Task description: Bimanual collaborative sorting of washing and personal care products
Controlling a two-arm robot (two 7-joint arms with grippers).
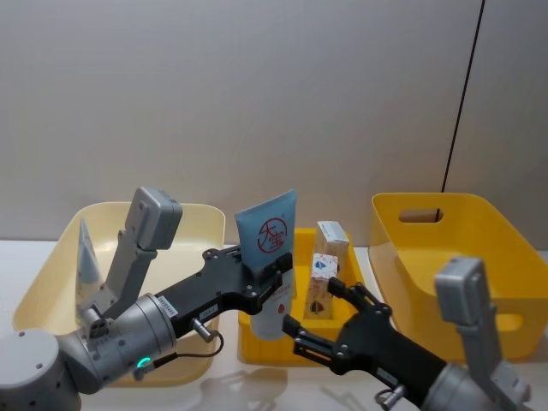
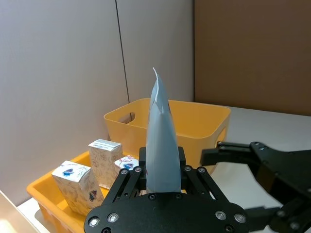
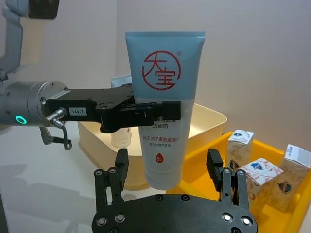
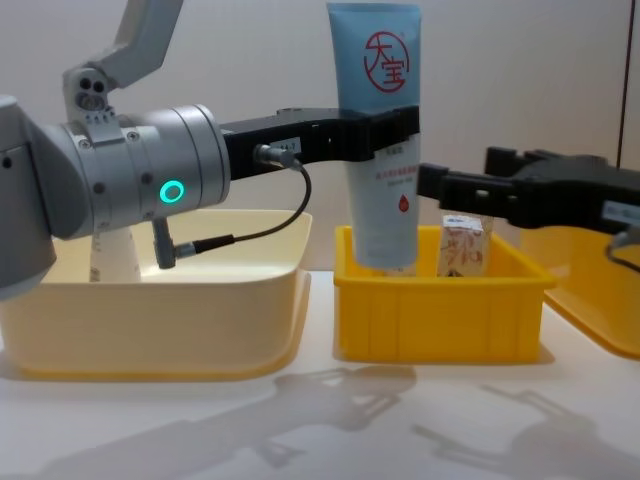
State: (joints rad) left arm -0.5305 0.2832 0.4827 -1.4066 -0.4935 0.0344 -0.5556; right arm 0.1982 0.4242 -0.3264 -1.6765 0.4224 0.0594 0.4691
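Note:
My left gripper (image 1: 270,278) is shut on a light-blue squeeze tube (image 1: 267,235) with a red circular logo. It holds the tube upright, white end down, over the small yellow tray (image 1: 248,342). The grip sits at the tube's middle (image 4: 380,150). Just to the right of the tube, my right gripper (image 1: 330,317) stands open. In the right wrist view its fingers (image 3: 214,165) flank the tube's lower end (image 3: 165,145) with gaps on both sides. Small white cartons (image 1: 330,244) (image 3: 260,177) stand in the tray. A second tube (image 1: 86,257) stands in the cream bin.
The cream bin (image 1: 51,265) is on the left and a large yellow bin (image 1: 479,248) with handle slots on the right, with the tray (image 4: 440,310) between them. A grey wall rises behind the table.

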